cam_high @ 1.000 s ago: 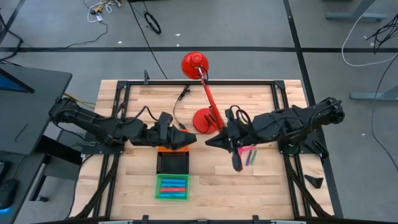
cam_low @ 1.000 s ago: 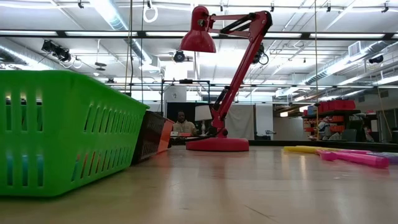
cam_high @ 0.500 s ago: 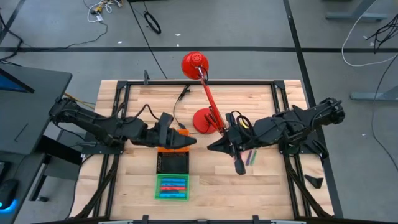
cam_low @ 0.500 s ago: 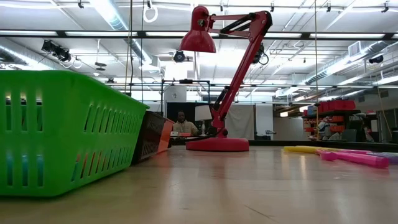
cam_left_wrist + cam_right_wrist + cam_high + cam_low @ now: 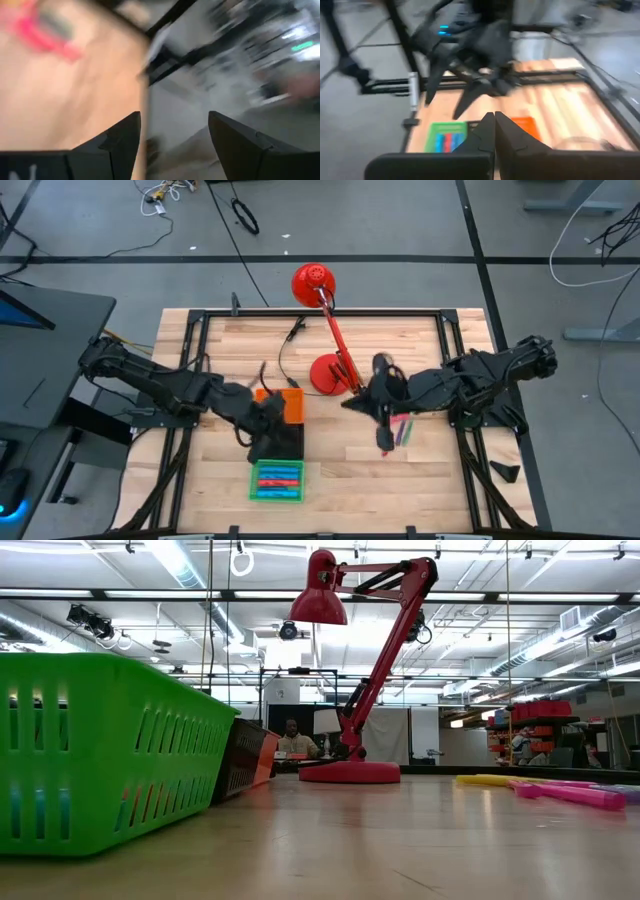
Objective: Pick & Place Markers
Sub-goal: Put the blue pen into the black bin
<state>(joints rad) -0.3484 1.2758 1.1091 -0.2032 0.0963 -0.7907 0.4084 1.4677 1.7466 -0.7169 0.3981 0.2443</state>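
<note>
Several blue and red markers (image 5: 277, 478) lie in the green tray (image 5: 254, 492), which also shows as the green tray (image 5: 431, 131) in the right wrist view. A few more markers (image 5: 401, 430), pink and green, lie loose on the wood under my right arm; the low view shows a yellow marker (image 5: 497, 780) and a pink marker (image 5: 572, 794) there. My left gripper (image 5: 262, 428) is open and hovers over the black tray (image 5: 285, 442); its wrist view (image 5: 173, 116) is blurred. My right gripper (image 5: 348, 406) is shut and empty beside the lamp base, its fingers (image 5: 485, 131) pointing toward the table's left.
A red desk lamp (image 5: 327, 370) stands at mid-table with its arm reaching toward the far edge. The orange tray (image 5: 285, 404), black tray and green tray sit in a row from far to near. A black frame (image 5: 320, 312) borders the table. A person (image 5: 291, 740) sits far behind.
My left gripper has swung from above the orange tray toward the table's near edge and now hangs over the black tray, uncovering the orange tray; its motion blurs both views. My right gripper has drawn back slightly toward the table's right, staying shut. The markers have not moved.
</note>
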